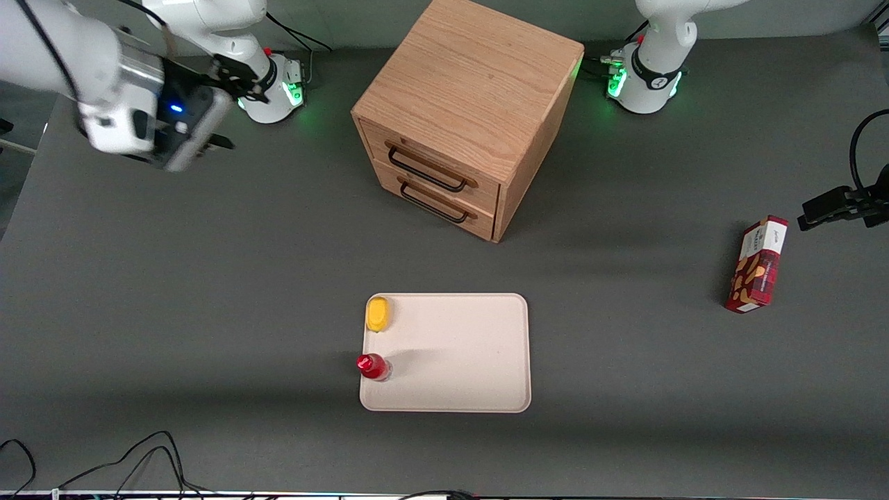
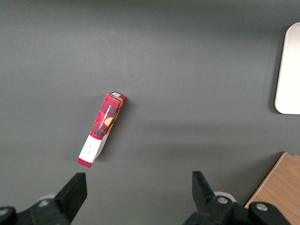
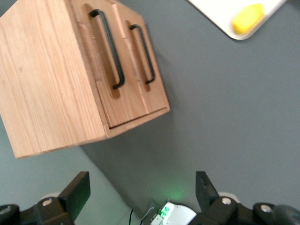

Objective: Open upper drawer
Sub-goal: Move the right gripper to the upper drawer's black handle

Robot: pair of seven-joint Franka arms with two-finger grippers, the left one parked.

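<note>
Grey matting covers the table (image 1: 173, 292), with black cables (image 1: 125, 462) trailing along its edge nearest the front camera. High toward the working arm's end hangs the gripper (image 3: 140, 190), fingers spread wide and holding nothing, well apart from the oak cabinet (image 1: 472, 90) whose upper drawer (image 1: 427, 163) sits flush and closed. Nearer the camera lies a cream tray (image 1: 458, 354) carrying a yellow piece (image 1: 378, 314) and a red bottle (image 1: 373, 366), and a red carton (image 1: 757, 264) rests toward the parked arm's end.

- A cream tray (image 1: 472, 347) lies on the grey table (image 1: 173, 292).
- A yellow object (image 1: 378, 314) sits in one tray corner.
- A red-capped bottle (image 1: 374, 367) stands at the tray's edge.
- A red box (image 1: 757, 264) lies toward the parked arm's end.
</note>
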